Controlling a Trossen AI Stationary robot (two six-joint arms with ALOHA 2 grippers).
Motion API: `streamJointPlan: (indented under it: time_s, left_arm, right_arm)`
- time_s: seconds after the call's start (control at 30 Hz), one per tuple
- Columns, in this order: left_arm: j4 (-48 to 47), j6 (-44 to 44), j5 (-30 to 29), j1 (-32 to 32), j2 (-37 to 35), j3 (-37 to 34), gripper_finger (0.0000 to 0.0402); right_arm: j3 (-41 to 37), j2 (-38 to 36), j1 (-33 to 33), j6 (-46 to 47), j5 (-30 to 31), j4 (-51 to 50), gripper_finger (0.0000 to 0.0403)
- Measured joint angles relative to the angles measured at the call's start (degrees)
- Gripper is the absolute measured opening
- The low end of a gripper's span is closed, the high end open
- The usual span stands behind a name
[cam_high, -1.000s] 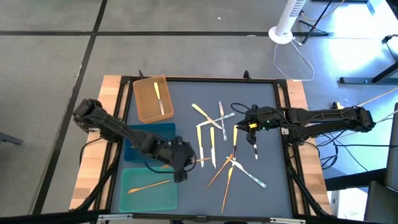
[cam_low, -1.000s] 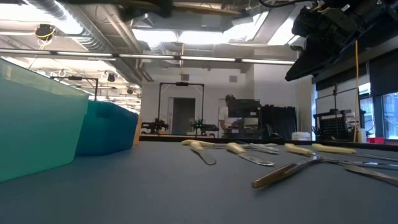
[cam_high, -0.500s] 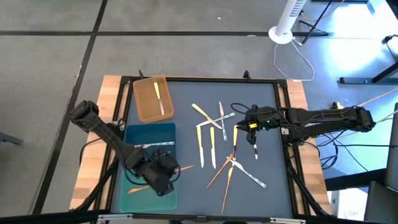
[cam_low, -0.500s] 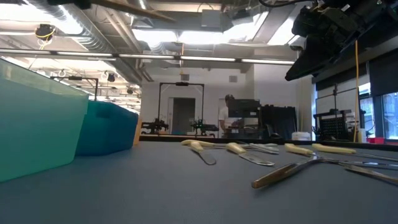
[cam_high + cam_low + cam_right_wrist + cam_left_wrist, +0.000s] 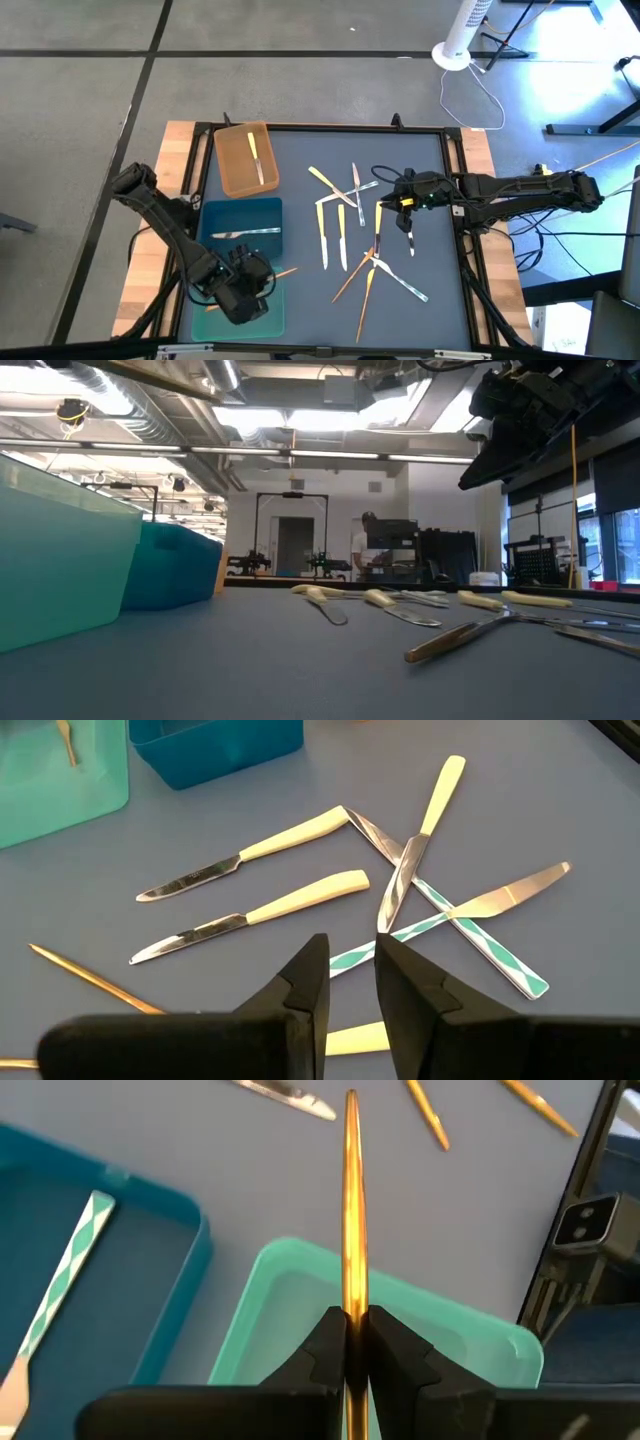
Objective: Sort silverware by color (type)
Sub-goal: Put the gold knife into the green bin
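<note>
My left gripper (image 5: 245, 290) hangs over the light teal tray (image 5: 210, 285) at the near left, shut on an orange-gold utensil (image 5: 352, 1200). Another gold utensil (image 5: 212, 304) lies flat in that tray. The blue tray (image 5: 215, 215) holds a patterned silver utensil (image 5: 245, 232), and the brown tray (image 5: 235, 175) holds a yellow-handled one (image 5: 254, 155). Loose silverware (image 5: 345, 235) lies scattered on the mat's middle. My right gripper (image 5: 350, 970) hovers over the yellow-handled knives (image 5: 290, 900), open by a narrow gap, with nothing between its fingers. My left gripper pinches the gold utensil's slim shaft (image 5: 352, 1295) between its two fingers. The fingers slant down from above. The utensil runs along them and sticks out past their tips toward the table's right. It is lifted clear, above the teal tray's rim (image 5: 300, 1255).
The three trays line the mat's left side, brown farthest, teal nearest. Gold utensils (image 5: 352, 282) and a silver one (image 5: 405, 280) lie crossed on the near part of the mat. Wooden borders (image 5: 145, 270) flank the mat, and cables trail off the table's right.
My left gripper has carried the gold utensil from the mat beside the blue tray toward the table's left and near edges. It now hangs over the teal tray and has turned on the way. The utensil stayed pinched and clear of the table.
</note>
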Motion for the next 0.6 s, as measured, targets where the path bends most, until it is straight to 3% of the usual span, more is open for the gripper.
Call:
streamJointPlan:
  time_s: [0.3,0.6]
  left_arm:
    - [-5.11,-8.05,0.24,-4.96,0.02,-0.03,0.002]
    - [-0.46,-14.14,3.53,-7.44,0.09,-6.03,0.002]
  right_arm:
    - [0.0,0.01,0.02,0.0,0.01,0.0,0.0072]
    - [0.0,0.01,0.02,-0.02,0.0,0.0,0.0072]
